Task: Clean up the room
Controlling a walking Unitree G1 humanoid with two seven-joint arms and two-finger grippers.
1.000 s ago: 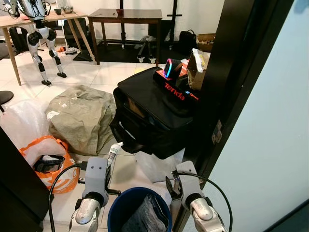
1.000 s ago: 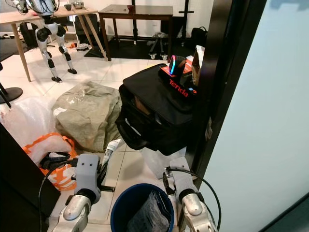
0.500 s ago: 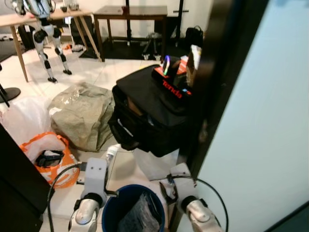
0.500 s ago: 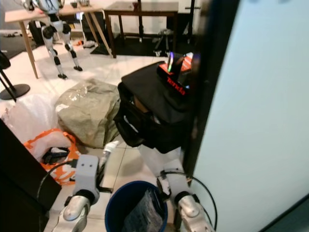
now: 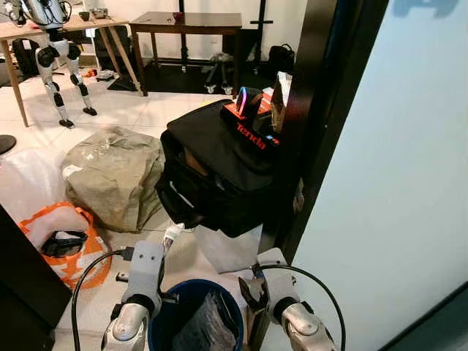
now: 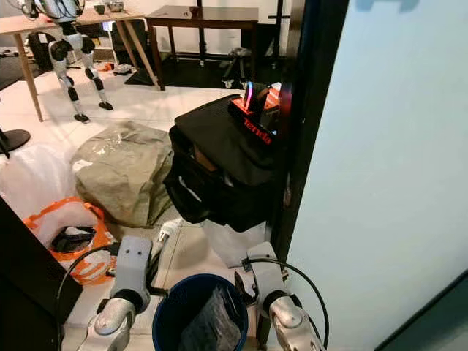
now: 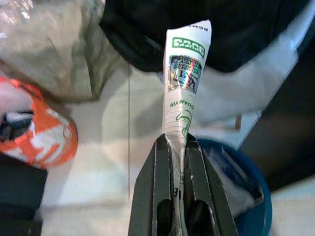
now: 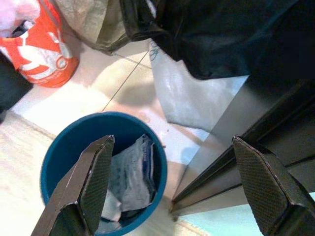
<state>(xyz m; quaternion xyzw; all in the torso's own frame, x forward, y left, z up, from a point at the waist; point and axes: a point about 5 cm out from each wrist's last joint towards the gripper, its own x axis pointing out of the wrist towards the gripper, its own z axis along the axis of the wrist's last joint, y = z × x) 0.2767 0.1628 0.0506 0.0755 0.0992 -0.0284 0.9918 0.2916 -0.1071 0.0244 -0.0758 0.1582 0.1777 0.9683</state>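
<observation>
Near the blue bin (image 8: 59, 142), I'm clamping a paper wrapper (image 7: 184, 88) in the left gripper (image 7: 179, 162), undropped; right gripper (image 8: 172, 187) is gaping apart; clutter is lying beyond.

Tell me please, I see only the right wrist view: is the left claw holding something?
Observer: Yes. The left claw is shut on a folded paper wrapper with green print.
Operator: Where is it compared with the blue bin?
Observer: Beside the blue bin, on its left; the wrapper points forward toward the black bag, not into the bin.
Operator: And what is on top of that bag?
Observer: A black and red box with "Tenda" printed on it.
</observation>
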